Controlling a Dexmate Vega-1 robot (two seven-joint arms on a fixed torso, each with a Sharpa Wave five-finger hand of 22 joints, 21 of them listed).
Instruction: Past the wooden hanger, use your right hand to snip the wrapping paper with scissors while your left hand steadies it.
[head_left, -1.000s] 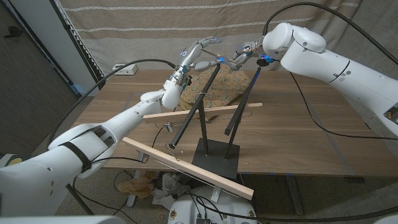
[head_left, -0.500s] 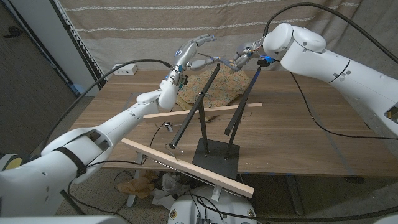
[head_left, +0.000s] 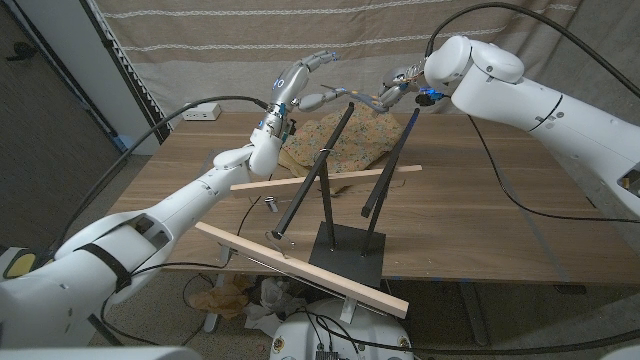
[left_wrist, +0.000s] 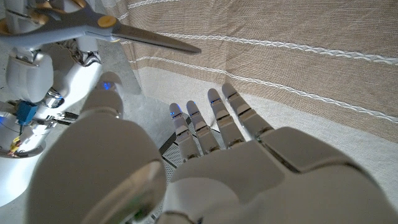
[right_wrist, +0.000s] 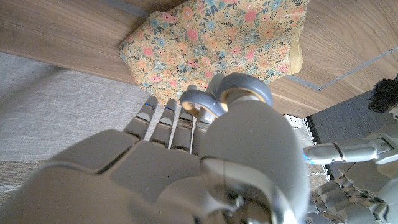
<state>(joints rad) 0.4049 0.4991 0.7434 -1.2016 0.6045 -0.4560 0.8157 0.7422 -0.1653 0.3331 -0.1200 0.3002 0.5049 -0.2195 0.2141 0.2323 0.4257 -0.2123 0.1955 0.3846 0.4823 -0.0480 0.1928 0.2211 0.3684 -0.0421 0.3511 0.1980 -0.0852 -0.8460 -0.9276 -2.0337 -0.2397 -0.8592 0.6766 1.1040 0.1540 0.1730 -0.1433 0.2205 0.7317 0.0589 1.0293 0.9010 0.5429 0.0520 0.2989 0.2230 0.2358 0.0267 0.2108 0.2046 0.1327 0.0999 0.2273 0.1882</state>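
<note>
Your wrapping paper (head_left: 345, 140), a floral sheet, lies crumpled near the counter's (head_left: 470, 210) far edge, beyond the wooden hanger (head_left: 325, 178) and the black stand (head_left: 335, 245). Your right hand (head_left: 398, 85) grips the scissors (left_wrist: 106, 28), blades pointing toward your left hand (head_left: 300, 78). That is the main risk: both hands hover above the paper, close together, so a careless closing move could jab the blades into the left fingers (left_wrist: 211, 121) instead of the paper. Your left hand is empty, fingers spread and extended, raised off the sheet, so nothing steadies the sheet yet; snipping now would probably just push it around. Lowering past the stand's slanted rods, you could also snag an arm.
</note>
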